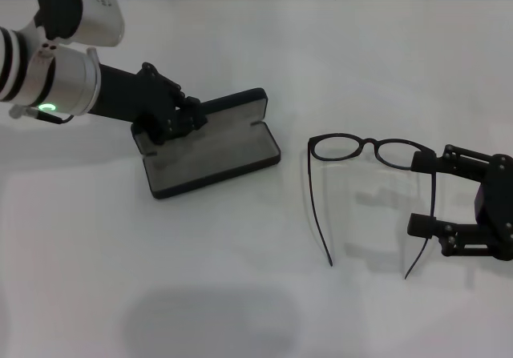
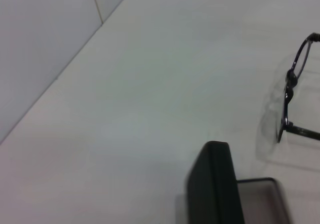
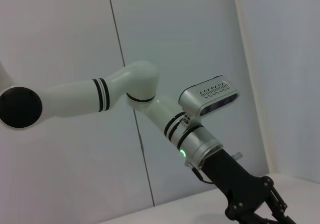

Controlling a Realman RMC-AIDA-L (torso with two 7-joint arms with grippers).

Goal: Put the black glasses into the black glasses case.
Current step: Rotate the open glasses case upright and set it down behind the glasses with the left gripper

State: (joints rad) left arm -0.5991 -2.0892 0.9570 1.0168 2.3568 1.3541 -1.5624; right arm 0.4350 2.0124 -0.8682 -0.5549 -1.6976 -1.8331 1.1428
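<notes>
The black glasses case (image 1: 210,154) lies open left of the middle, grey lining up and lid raised at its far side. It also shows in the left wrist view (image 2: 215,184). My left gripper (image 1: 178,121) is at the case's left end, its fingers closing at that end. The black glasses (image 1: 370,143) stand unfolded on the table to the right, lenses towards the far side, temple arms pointing at me; part of them shows in the left wrist view (image 2: 290,83). My right gripper (image 1: 423,194) is open, with its fingers above the glasses' right temple arm.
The white table (image 1: 240,294) ends at a pale wall (image 2: 40,43) behind the case. The right wrist view shows my left arm (image 3: 130,91) against that wall.
</notes>
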